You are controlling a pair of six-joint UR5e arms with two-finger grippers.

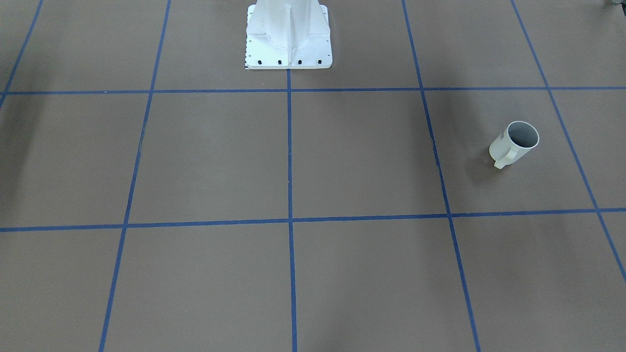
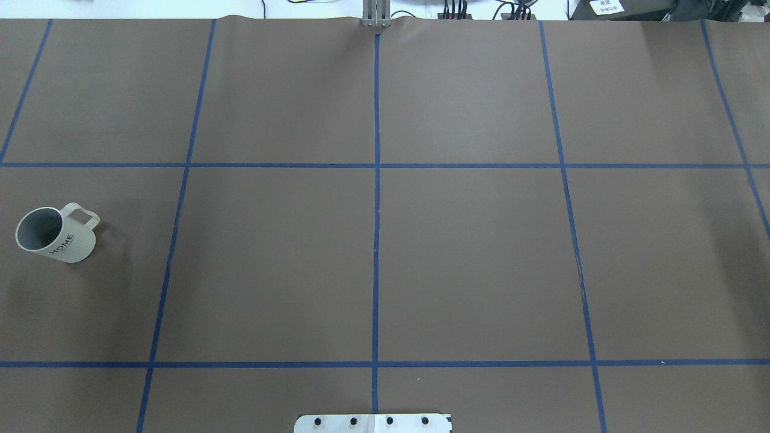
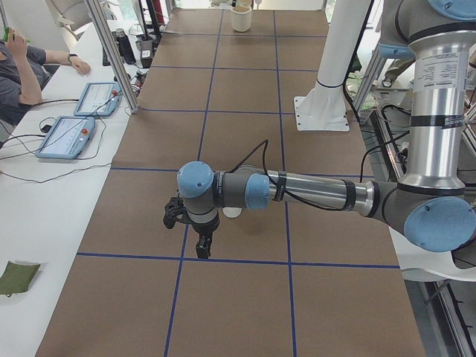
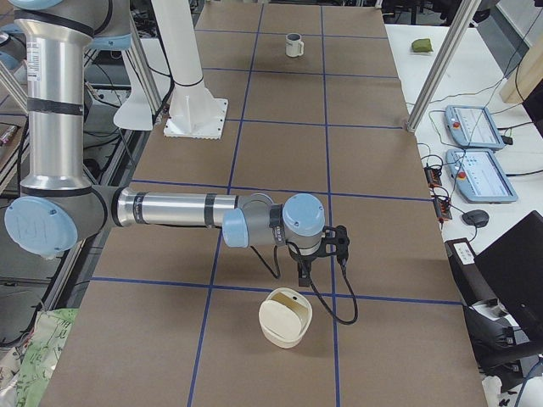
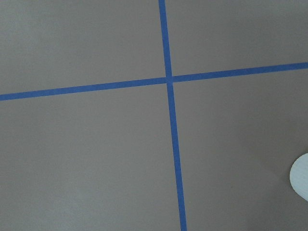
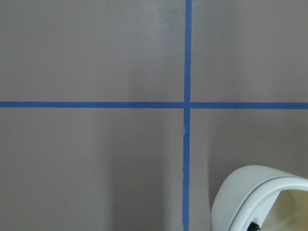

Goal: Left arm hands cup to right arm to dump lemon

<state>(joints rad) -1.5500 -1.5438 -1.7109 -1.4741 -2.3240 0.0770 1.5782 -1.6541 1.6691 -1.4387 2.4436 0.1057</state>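
The cup (image 1: 514,143) is an off-white mug lettered "HOME" (image 2: 55,234). It stands upright on the brown table and its grey inside looks bare. The lemon is out of view. In the exterior left view the left arm (image 3: 312,192) reaches over the table. The left gripper (image 3: 202,239) points down just in front of the cup (image 3: 232,213), which the wrist partly hides. In the exterior right view the right gripper (image 4: 304,271) hangs beside a cream bowl (image 4: 285,318), far from the cup (image 4: 293,44). Whether either gripper is open or shut I cannot tell.
A white pedestal base (image 1: 288,36) is bolted at the table's middle by the robot. The cream bowl's rim (image 6: 250,192) fills a corner of the right wrist view. A side table holds two tablets (image 3: 82,111), and a seated person (image 3: 18,71) is beside it. Metal posts (image 4: 437,64) stand along the table's edge.
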